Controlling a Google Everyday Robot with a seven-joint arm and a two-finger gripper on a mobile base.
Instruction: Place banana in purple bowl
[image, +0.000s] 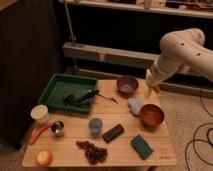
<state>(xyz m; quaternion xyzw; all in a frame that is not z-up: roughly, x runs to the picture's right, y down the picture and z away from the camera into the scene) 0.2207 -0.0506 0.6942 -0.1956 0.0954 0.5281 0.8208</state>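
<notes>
The end effector (151, 80) hangs off the white arm (175, 52) at the right rear of the table (120, 159), above its back edge and just to the right of the purple bowl (127, 85). Its fingers are drawn together on a pale yellow, elongated piece that points downward from the tip. This reads as the banana (150, 91), held roughly upright and clear of the table top. Held high like this, it can likely pass over the bowl's rim instead of knocking into its wall.

The purple bowl stands upright and looks empty, its lighter inside open to the camera. In front of the end effector sits the reddish-orange bowl (151, 115), similar in size and closer to the arm — a likely wrong target if the move falls short. A pale, crumpled-looking object (135, 105) lies between the two bowls, and what it is cannot be told.

The task seems to be in its carry stage, with the fruit gripped but not yet over the bowl. The next move probably calls for a short shift toward the purple bowl, then a descent before the fingers part. Because the banana hangs end-down, it may tip against the rim when let go, so centring it over the bowl matters.
</notes>
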